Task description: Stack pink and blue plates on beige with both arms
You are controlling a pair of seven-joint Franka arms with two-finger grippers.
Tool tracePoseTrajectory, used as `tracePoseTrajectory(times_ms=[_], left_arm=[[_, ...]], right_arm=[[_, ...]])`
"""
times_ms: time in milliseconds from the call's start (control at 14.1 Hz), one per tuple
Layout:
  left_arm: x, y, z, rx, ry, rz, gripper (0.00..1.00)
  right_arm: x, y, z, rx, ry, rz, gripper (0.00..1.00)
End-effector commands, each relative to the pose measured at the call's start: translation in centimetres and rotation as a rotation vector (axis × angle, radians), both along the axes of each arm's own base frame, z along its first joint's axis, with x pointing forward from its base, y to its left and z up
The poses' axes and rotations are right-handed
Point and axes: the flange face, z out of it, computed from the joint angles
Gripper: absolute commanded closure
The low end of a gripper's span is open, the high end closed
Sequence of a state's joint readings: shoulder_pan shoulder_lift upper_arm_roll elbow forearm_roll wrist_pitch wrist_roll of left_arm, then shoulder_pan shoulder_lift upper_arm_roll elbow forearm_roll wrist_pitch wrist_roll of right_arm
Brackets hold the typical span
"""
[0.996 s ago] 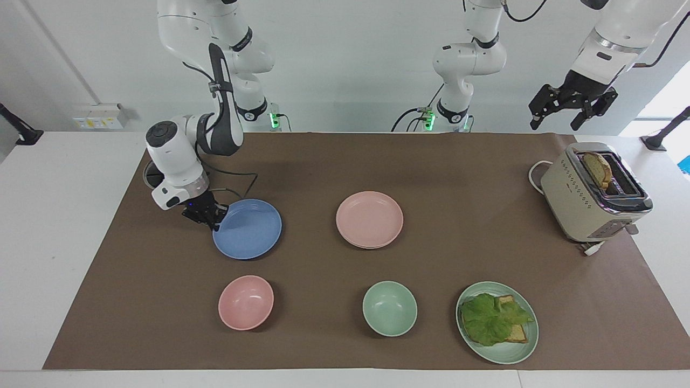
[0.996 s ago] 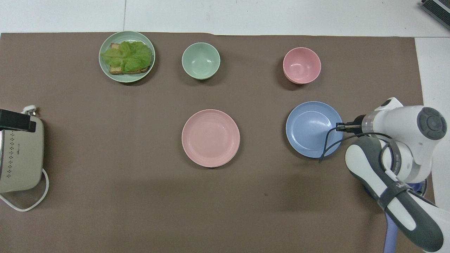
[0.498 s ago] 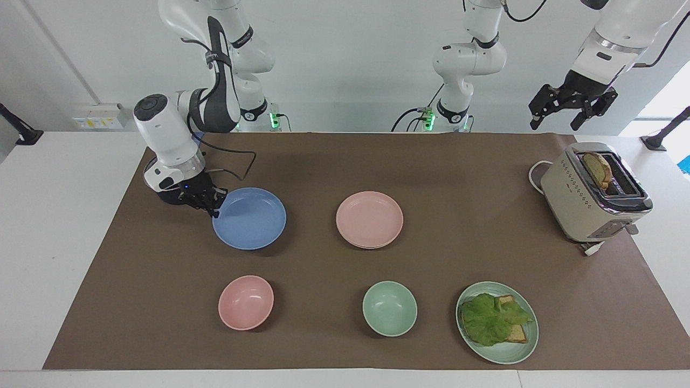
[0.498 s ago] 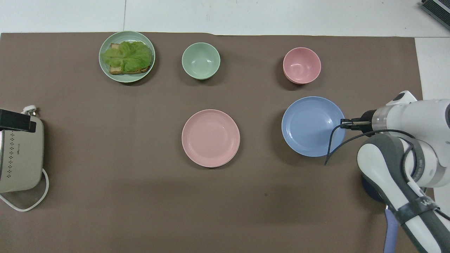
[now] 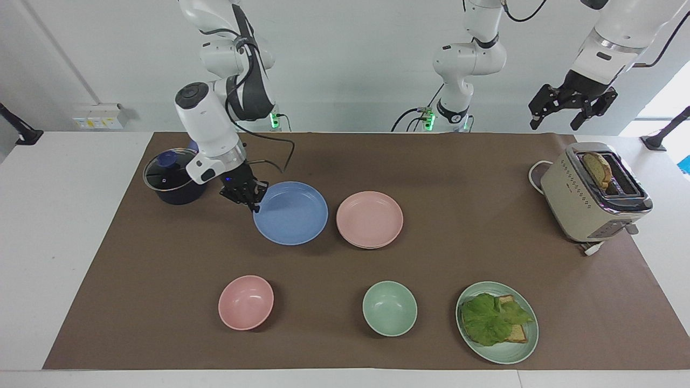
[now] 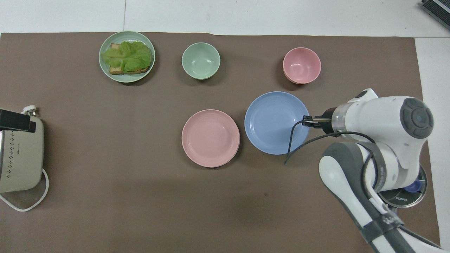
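two arms share the brown mat (image 5: 161, 269). going across the facing view, a dark pot (image 5: 171, 185) with a glass lid sits at the right arm's end of the table, and just beside it the right gripper (image 5: 253, 203) is pinched tight on the rim of the blue plate (image 5: 294, 215), carrying it clear of the mat. the pink plate (image 5: 370, 218) lies flat just beside the blue one, toward the left arm's end, on top of another plate whose thin pale edge (image 5: 372, 246) peeks out beneath it. a pink bowl (image 5: 246, 302), a green bowl (image 5: 389, 308) and a green plate (image 5: 525, 345) holding toast and lettuce line the mat's edge farther from the robots. the toaster (image 5: 590, 196) stands at the left arm's end, a slice in its slot, and the left gripper (image 5: 560, 114) waits high over that end with its fingers spread wide, holding nothing.
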State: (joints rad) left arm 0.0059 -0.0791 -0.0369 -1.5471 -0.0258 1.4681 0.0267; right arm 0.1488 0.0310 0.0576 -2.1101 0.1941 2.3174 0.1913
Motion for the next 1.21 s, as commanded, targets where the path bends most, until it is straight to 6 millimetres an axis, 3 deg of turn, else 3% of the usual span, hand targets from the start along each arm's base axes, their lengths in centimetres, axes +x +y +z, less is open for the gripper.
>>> tracePoseTrajectory(times_ms=[0,142,285,498,640,783,1139], left_arm=[[-0.4,0.2,0.5,0.014,0.006,0.011,0.00],[-0.4,0.2,0.5,0.014,0.006,0.011,0.00],[-0.4,0.2,0.5,0.014,0.006,0.011,0.00],[-0.4,0.2,0.5,0.014,0.006,0.011,0.00],[-0.4,0.2,0.5,0.014,0.006,0.011,0.00],[-0.4,0.2,0.5,0.014,0.006,0.011,0.00],[-0.4,0.2,0.5,0.014,0.006,0.011,0.00]], right_arm=[[1.1,3.4,0.4,0.043,-0.005,-0.053,1.00],[0.9,7.9,-0.5,0.064,0.004,-0.096,1.00],[1.0,10.7,-1.3,0.079,0.008,-0.126,1.00],[0.6,13.1,-2.4,0.085,0.019,-0.136,1.00],[-0.3,13.4,-3.4,0.075,0.041,-0.135,1.00],[-1.7,15.7,-4.3,0.075,0.052,-0.113,1.00],[-3.2,17.1,-6.9,0.065,0.045,-0.087,1.00]])
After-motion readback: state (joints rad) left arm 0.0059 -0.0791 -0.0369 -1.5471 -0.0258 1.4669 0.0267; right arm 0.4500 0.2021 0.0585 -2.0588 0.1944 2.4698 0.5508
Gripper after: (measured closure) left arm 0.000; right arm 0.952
